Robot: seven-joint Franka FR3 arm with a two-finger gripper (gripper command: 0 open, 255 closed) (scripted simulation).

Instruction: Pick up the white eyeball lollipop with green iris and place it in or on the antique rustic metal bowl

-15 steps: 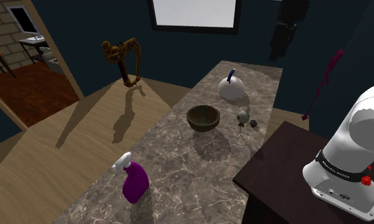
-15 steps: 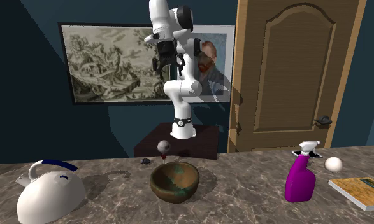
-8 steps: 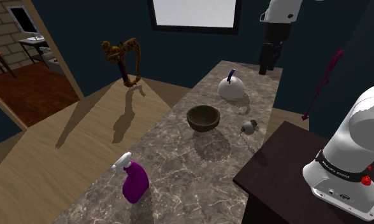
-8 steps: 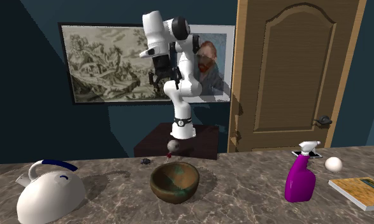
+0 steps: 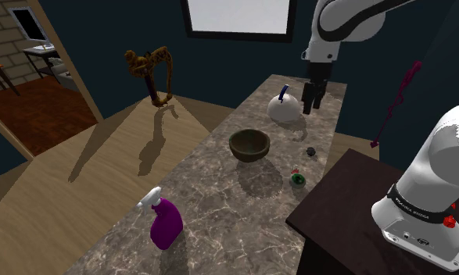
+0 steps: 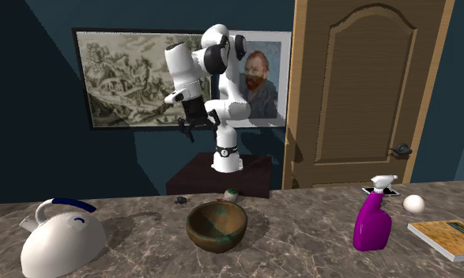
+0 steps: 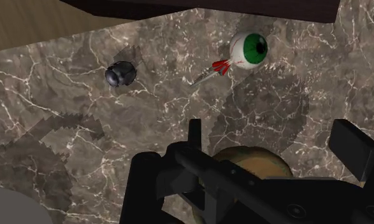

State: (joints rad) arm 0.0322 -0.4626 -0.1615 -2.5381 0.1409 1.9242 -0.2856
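Rolling along grey marble counter (image 5: 220,205), white eyeball lollipop with green iris (image 7: 249,49) now lies nearer dark stand (image 5: 353,205), apart from brown-green rustic metal bowl (image 5: 249,144). All-black two-finger gripper (image 5: 310,101) has descended near white kettle (image 5: 285,109), fingers spread, empty. Pick not begun; approach probably needs re-aiming.

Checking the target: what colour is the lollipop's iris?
Green; the lollipop shows best in the wrist view.
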